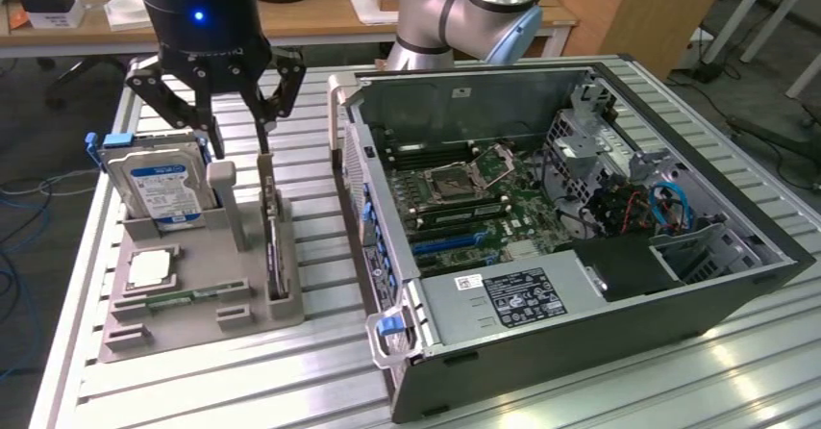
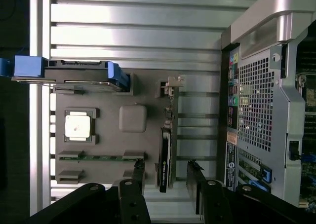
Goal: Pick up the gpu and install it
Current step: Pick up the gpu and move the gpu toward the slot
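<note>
So the step here is the grab itself. The gripper (image 1: 237,145) hangs over the grey fixture tray (image 1: 192,328) with its jaws only part open and nothing in them. The gpu (image 1: 275,251) stands on edge in the slot along the side of the tray nearest the PC case (image 1: 718,285), bracket end pointing away from the exterior camera. In the wrist view the two fingers (image 2: 138,177) sit one on each side of the card, so the line-up looks decent, though they straddle one end of it rather than the middle. My take is that a card this thin, pinched near one end, will want to swing or twist as it lifts, so I'd centre along its length before closing if there's room. Come straight down, keep the pads flat on the card's faces and clear of the tray's grey posts, and squeeze gently, since it's a bare board. The hard drive (image 1: 161,184) and CPU (image 1: 150,267) sit well off to the other side, so no worries there.
</note>
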You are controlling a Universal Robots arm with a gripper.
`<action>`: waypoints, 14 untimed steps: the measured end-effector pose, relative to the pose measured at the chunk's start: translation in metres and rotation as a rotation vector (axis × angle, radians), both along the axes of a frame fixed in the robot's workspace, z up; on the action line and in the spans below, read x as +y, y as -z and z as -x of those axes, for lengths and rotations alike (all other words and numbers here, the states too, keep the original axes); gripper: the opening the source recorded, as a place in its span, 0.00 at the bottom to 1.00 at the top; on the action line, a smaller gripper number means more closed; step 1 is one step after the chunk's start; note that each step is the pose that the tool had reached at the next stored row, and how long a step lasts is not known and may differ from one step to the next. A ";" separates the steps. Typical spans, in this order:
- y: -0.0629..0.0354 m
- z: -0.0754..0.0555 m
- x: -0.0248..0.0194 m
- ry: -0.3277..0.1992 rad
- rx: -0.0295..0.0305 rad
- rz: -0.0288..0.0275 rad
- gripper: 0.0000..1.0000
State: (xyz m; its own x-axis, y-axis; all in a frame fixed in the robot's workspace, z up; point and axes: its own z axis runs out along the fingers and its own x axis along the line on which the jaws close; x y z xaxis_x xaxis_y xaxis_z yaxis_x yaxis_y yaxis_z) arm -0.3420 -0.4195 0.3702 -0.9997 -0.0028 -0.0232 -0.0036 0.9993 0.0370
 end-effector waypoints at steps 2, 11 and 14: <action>0.0004 0.000 0.0000 0.000 0.0000 0.0000 0.47; 0.0023 0.000 0.0000 0.000 0.0000 0.0000 0.47; 0.0030 0.000 0.0000 0.000 0.0000 -0.0001 0.47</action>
State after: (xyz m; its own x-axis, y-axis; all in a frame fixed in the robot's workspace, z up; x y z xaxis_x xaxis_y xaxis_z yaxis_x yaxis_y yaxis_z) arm -0.3420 -0.4195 0.3672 -0.9997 -0.0028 -0.0232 -0.0037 0.9993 0.0370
